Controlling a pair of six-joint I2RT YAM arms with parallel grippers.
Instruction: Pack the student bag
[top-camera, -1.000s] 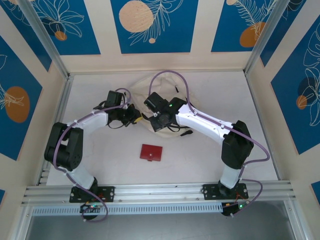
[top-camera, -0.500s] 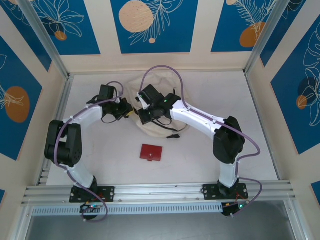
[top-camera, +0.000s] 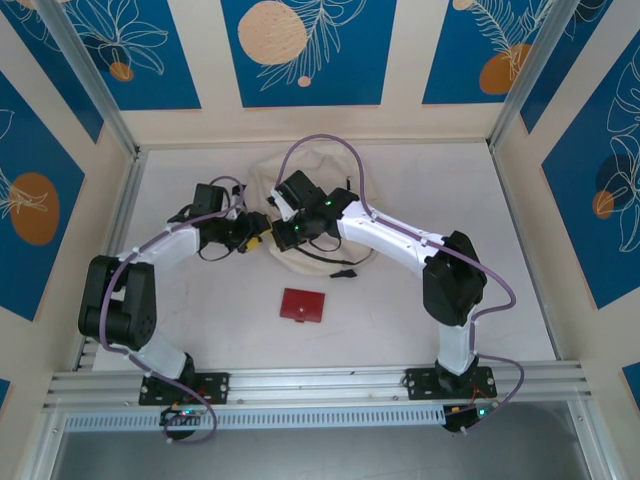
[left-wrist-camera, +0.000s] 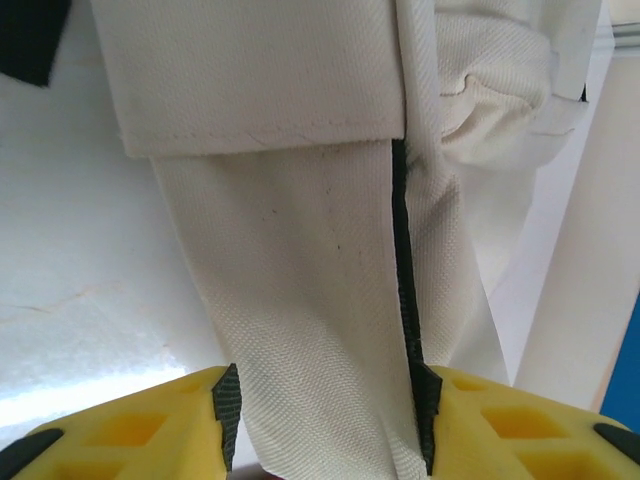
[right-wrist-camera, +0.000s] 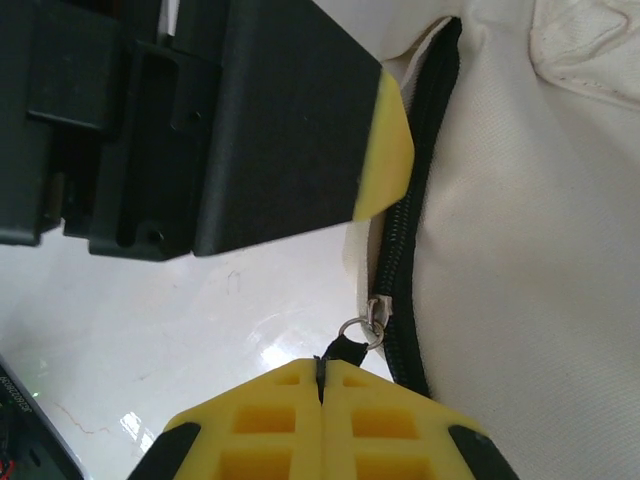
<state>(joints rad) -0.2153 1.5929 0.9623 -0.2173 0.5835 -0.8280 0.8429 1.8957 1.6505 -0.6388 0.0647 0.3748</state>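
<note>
The cream bag lies on the white table, toward its far side, and both arms reach in to the bag's near left edge.

The left claw sits right against that edge. Its yellow fingers stand apart at a middling width, and a flat band of the bag's cream cloth runs up between them. The cloth is not bunched. A line of black zipper trim follows the right side of the band. Beyond the fingers, a hemmed flap of the bag crosses the band, and more folded cloth bulges to the right of it.

The right claw is just beside the bag's edge, to the right of the left claw and close to it. Its jaws are pressed tight together on the small black zipper pull, which hangs from a metal ring on the slider. From there the black zipper runs away along the cream cloth. The left claw's dark body and one yellow fingertip hang just across the zipper from it.

A flat red case lies on the table on the near side of the bag, apart from it and from both claws.
</note>
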